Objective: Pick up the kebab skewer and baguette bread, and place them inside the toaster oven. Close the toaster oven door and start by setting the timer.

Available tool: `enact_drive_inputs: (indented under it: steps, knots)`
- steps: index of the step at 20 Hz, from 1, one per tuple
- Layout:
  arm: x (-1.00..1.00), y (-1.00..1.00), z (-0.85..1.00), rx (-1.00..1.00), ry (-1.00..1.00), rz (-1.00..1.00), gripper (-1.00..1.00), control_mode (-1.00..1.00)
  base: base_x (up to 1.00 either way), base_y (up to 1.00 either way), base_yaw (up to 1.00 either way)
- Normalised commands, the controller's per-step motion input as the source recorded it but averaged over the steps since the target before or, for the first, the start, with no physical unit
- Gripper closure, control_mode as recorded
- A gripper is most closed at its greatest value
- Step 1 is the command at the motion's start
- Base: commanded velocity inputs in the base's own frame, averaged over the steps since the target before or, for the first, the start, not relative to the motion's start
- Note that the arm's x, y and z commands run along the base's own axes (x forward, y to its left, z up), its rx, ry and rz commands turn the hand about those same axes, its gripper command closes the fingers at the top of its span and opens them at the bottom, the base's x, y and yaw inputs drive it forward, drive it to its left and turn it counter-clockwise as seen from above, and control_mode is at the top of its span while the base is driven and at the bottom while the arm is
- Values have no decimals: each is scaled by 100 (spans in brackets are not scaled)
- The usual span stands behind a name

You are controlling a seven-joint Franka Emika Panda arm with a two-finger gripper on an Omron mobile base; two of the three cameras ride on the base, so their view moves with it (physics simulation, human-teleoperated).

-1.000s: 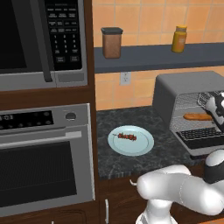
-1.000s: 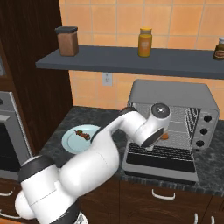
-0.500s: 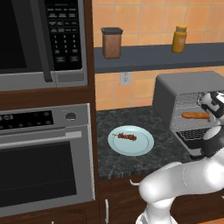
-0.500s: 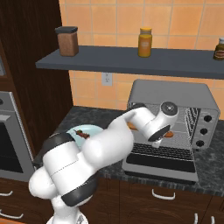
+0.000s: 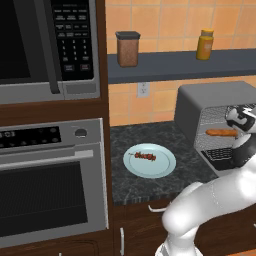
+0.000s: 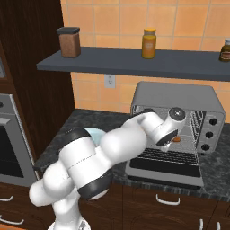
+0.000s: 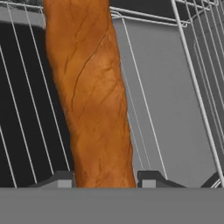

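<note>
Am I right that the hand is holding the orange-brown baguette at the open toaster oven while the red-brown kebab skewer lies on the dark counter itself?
Not quite: the red-brown kebab skewer lies on the pale round plate, not the counter, as the left base view shows. The rest stands.

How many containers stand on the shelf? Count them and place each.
3. A brown canister at the left end of the shelf, an orange jar near its middle, a dark jar cropped at the picture's right edge; more may stand beyond.
</note>
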Motion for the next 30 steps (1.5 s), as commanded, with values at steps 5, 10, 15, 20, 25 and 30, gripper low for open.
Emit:
enact_drive_inputs:
  steps: [5, 10, 15, 20, 25, 30]
  knots:
    - [18, -12, -11, 0, 0, 1, 100, -100, 0, 0, 0]
    - [10, -3, -18, 0, 0, 1, -100, -100, 0, 0, 0]
    - [0, 0, -20, -1, 0, 1, -100, -100, 0, 0, 0]
    - [0, 0, -8, -2, 0, 1, -100, -100, 0, 0, 0]
    - [-35, 2, 49, 0, 0, 3, -100, -100, 0, 0, 0]
    - [-97, 54, 64, 0, 2, -4, -100, -100, 0, 0, 0]
